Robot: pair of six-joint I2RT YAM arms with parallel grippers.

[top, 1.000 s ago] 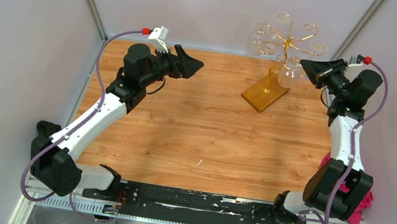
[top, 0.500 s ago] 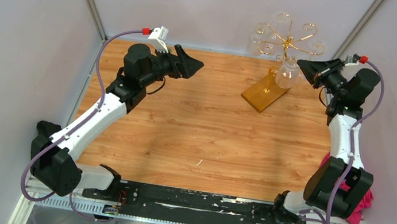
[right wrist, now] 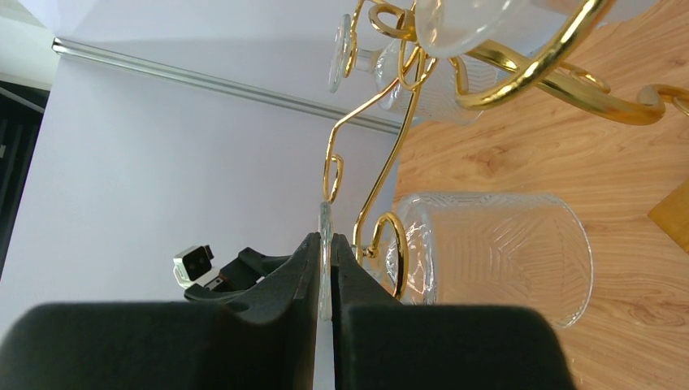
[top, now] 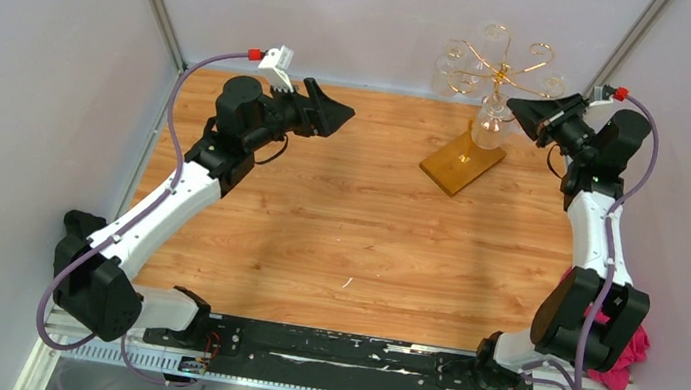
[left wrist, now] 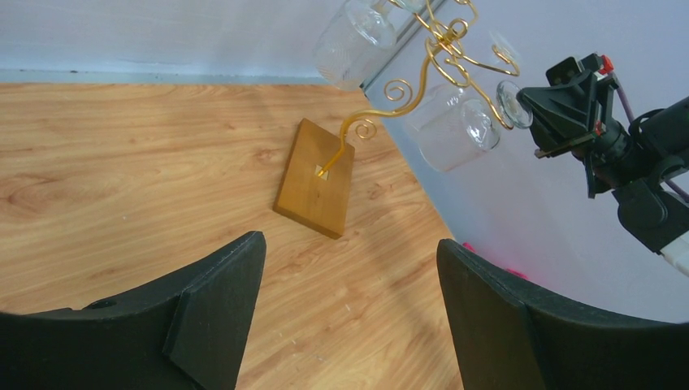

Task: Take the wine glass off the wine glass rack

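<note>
The right arm is held high at the gold wire wine glass rack (top: 499, 71), its right gripper (right wrist: 327, 244) pinched on the thin foot of the ribbed clear wine glass (right wrist: 496, 256) hanging there. The left gripper (top: 338, 108) gapes empty, left of the rack.

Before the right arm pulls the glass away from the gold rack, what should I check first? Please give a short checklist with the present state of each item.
1. Right gripper shut on the foot of the wine glass: ok, the thin disc sits between the fingers.
2. Stem out of the wine glass rack: not ok, a gold curl is around it.
3. Neighbour glasses out of the path: cannot tell, they hang close.
4. Rack base flat on the table: ok.
5. Left gripper out of the way: ok, open and far from the rack.
</note>
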